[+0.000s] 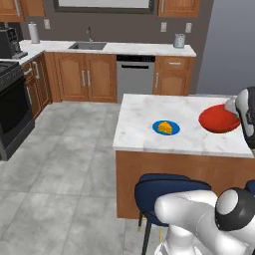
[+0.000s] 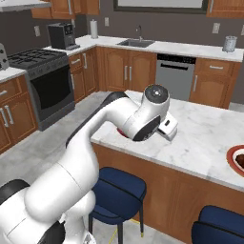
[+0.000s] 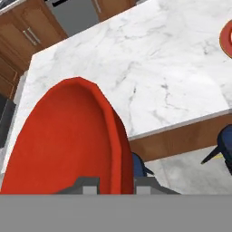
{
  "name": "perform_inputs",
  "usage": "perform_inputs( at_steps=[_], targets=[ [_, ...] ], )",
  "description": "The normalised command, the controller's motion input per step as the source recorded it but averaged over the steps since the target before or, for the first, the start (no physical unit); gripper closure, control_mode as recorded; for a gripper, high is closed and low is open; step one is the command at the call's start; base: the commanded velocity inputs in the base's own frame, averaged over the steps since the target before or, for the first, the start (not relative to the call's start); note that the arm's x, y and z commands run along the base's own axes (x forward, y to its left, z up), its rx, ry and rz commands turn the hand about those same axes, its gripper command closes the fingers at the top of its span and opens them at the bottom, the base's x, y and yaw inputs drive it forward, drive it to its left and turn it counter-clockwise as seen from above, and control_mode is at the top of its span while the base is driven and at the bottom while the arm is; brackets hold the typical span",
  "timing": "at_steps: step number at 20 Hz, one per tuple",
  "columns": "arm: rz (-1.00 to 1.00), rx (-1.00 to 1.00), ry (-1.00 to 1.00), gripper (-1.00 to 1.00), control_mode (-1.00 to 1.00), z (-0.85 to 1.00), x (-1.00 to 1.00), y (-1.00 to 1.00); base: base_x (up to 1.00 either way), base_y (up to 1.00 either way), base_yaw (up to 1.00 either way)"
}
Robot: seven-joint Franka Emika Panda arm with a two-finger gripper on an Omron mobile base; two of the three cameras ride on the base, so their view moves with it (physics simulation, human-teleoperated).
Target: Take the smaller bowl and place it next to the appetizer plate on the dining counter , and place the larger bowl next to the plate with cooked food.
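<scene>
Item: red smaller bowl [image 3: 68,140], rim pinched in our closed claw [image 3: 117,183], above the table [image 1: 144,117]; appetizer plate [image 1: 166,127] nearby; claw tips mostly hidden.

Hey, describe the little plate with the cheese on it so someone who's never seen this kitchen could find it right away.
Find the island counter with the white, grey-veined marble top and navy stools in front. The appetizer plate lies flat on that marble, left of the red bowl. It is the only bright blue thing there, small and round, with a yellow-orange cheese wedge on it.

Arm hides red bowl [image 2: 123,132]; red-rimmed plate [image 2: 237,159] cut by edge.
</scene>
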Motion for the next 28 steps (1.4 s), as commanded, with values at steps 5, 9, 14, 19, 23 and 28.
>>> perform_inputs(
  at_steps=[5, 9, 14, 19, 23, 28],
  targets=[
    [-0.12, 0.13, 0.05, 1.0, -1.0, -0.41, 0.06, -0.55, 0.0, 0.0, 0.0],
    [-0.03, 0.1, 0.0, 1.0, -1.0, -0.53, 0.44, -0.21, 0.0, 0.0, 0.0],
    [0.0, 0.06, 0.0, 1.0, -1.0, -0.52, 0.81, -0.05, 0.0, 0.0, 0.0],
    [0.0, 0.0, 0.0, 1.0, -1.0, -0.38, 0.64, -0.02, 0.0, 0.0, 0.0],
    [0.0, 0.0, 0.0, 1.0, -1.0, -0.36, 0.44, -0.19, 0.0, 0.0, 0.0],
    [0.0, 0.0, 0.0, 1.0, -1.0, -0.37, 0.53, -0.12, 0.0, 0.0, 0.0]
  ],
)
